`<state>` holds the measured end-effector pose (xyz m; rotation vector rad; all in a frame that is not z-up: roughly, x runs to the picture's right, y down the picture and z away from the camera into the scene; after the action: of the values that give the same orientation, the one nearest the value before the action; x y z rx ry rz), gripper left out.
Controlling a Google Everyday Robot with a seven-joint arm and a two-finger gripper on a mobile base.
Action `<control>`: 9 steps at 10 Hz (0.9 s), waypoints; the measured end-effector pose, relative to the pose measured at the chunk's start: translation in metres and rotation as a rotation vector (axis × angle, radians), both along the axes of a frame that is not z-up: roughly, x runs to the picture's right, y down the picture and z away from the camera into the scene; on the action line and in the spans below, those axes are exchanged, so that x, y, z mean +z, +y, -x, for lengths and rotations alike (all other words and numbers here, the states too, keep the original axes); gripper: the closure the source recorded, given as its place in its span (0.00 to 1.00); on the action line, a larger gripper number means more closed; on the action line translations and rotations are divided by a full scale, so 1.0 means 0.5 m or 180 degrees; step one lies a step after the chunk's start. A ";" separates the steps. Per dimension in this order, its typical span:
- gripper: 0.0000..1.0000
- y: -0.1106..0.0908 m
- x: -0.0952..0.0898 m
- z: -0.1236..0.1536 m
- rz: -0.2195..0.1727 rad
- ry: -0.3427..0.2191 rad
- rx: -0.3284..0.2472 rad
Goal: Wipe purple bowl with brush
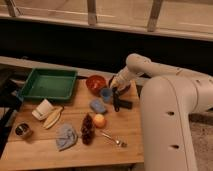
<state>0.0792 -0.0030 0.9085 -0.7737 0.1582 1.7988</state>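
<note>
The purple bowl (123, 86) sits at the back of the wooden table, right of the orange-red bowl (95, 83), and is mostly hidden behind my arm. My gripper (115, 88) hangs over the bowl's front left rim, beside the small blue cup (106, 94). It is shut on the slim black brush (116, 101), which hangs down from it toward the table in front of the bowl. A short black block (126, 104) lies just right of the brush's lower end.
A green tray (49, 84) stands at the back left. A blue sponge (97, 106), an orange fruit (99, 120), dark grapes (88, 129), a silver fork (113, 139), a grey-blue cloth (66, 136), a white cup (43, 109) and a metal can (22, 131) lie on the table.
</note>
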 end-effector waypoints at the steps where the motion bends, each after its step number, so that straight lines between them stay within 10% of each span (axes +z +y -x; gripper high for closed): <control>1: 1.00 0.012 -0.004 -0.002 0.0036 -0.0005 -0.0022; 9: 1.00 -0.030 0.035 -0.055 0.0045 0.0200 0.0097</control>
<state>0.1066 -0.0180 0.9260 -0.7335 0.2015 1.8537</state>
